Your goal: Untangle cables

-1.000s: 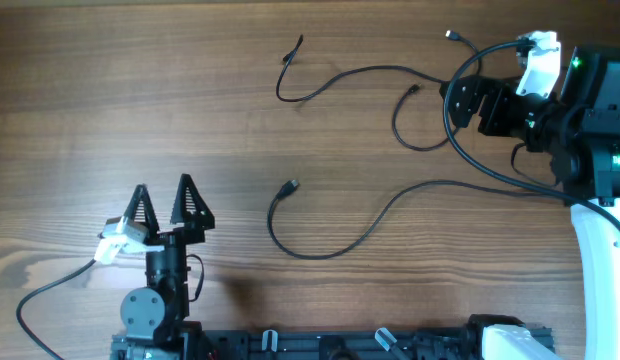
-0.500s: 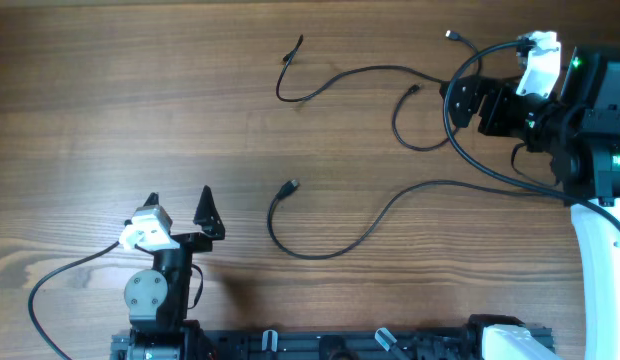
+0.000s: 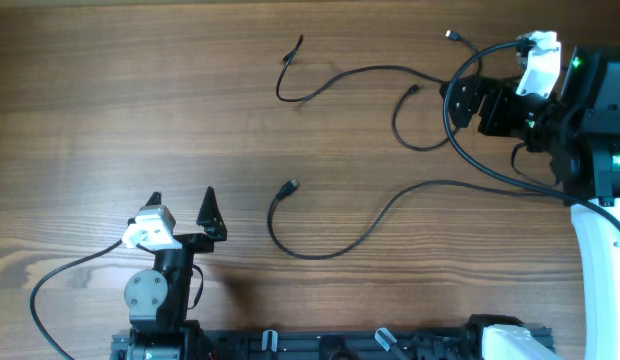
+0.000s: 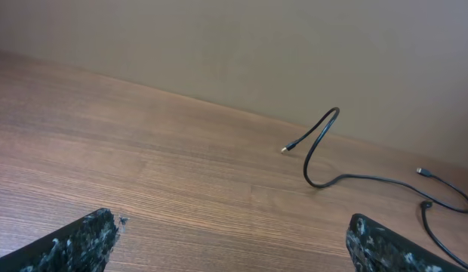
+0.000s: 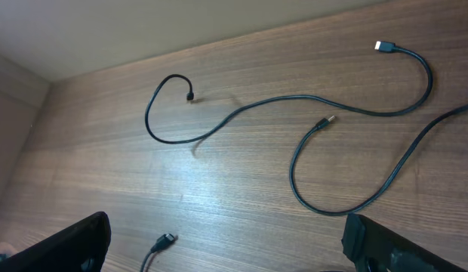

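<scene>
Three thin black cables lie apart on the wooden table. One cable (image 3: 335, 78) curves across the far middle and also shows in the left wrist view (image 4: 324, 143) and the right wrist view (image 5: 219, 125). A second cable (image 3: 402, 132) loops near my right gripper and shows in the right wrist view (image 5: 317, 202). A third cable (image 3: 330, 254) runs from a plug at the centre toward the right; its plug shows in the right wrist view (image 5: 166, 240). My left gripper (image 3: 180, 205) is open and empty at the near left (image 4: 230, 249). My right gripper (image 3: 452, 102) is open and empty at the far right (image 5: 226, 253).
The right arm's body (image 3: 590, 120) and its thicker black wires (image 3: 490, 160) fill the right edge. The left arm's base (image 3: 150, 295) sits at the near edge with its own wire (image 3: 60, 280) trailing left. A plain wall (image 4: 234, 45) bounds the table's far side.
My left gripper has tilted and drawn back toward the near edge, its fingers now spread wider in view. The right arm and the cables have not moved.
</scene>
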